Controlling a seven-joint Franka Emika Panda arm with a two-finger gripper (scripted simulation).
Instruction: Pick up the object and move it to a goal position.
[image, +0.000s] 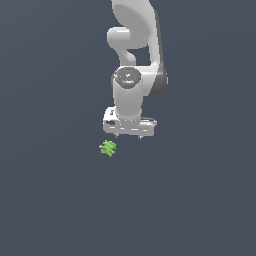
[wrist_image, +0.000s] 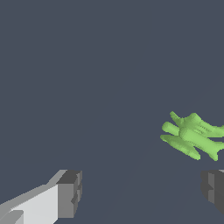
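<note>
Beside the open pincer (image: 129, 136), the green object (image: 108, 148) lies ungrasped.

The arm (image: 134, 55) runs off the top of the exterior view, so its base and upper links are out of sight. From there the gripper (image: 129, 136) shows only two tiny nubs for fingertips, too small to read any detail. The green object (image: 108, 148) is a small speck there as well (its stubs blur together). In the wrist view the object (wrist_image: 192, 135) is clipped by the picture's edge, and one of the fingers (wrist_image: 213, 189) is cut off too. The other finger (wrist_image: 69, 194) loses its lower part past the frame.
</note>
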